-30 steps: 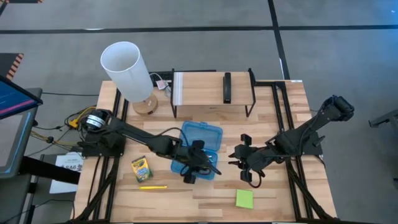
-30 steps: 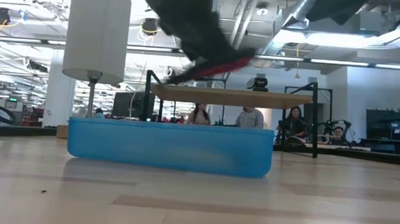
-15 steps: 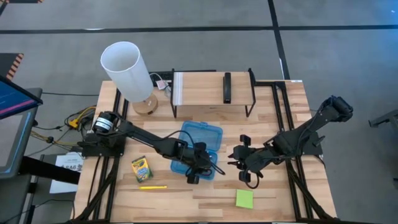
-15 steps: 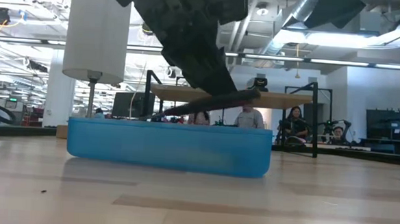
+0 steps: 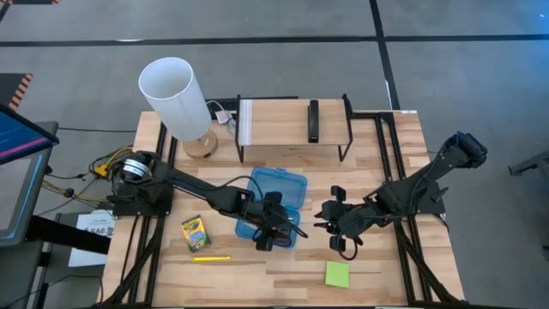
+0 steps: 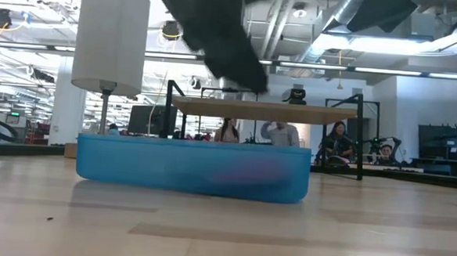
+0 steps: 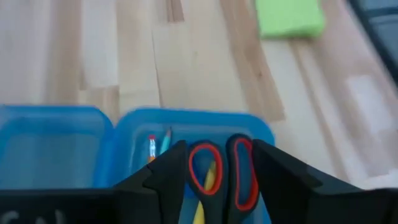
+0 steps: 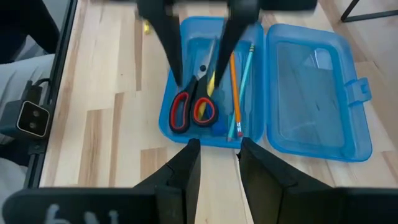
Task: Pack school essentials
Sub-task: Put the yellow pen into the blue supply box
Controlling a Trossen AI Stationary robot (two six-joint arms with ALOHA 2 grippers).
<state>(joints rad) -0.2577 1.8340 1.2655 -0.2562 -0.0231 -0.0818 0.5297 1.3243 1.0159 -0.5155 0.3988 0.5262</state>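
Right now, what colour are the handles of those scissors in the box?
Black with red inner rims, on the scissors lying in the blue case; clearest in the right wrist view.

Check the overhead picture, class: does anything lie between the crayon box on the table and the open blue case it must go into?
Nothing visible. Bare table separates the crayon box from the blue case; only the left gripper hangs above the case's open tray.

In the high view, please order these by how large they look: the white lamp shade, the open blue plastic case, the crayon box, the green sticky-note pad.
1. Tall white lamp shade; nearer the camera, so partly inflated.
2. Translucent blue hinged plastic case.
3. Yellow-green crayon box and lime-green sticky-note pad look alike; no ranking.
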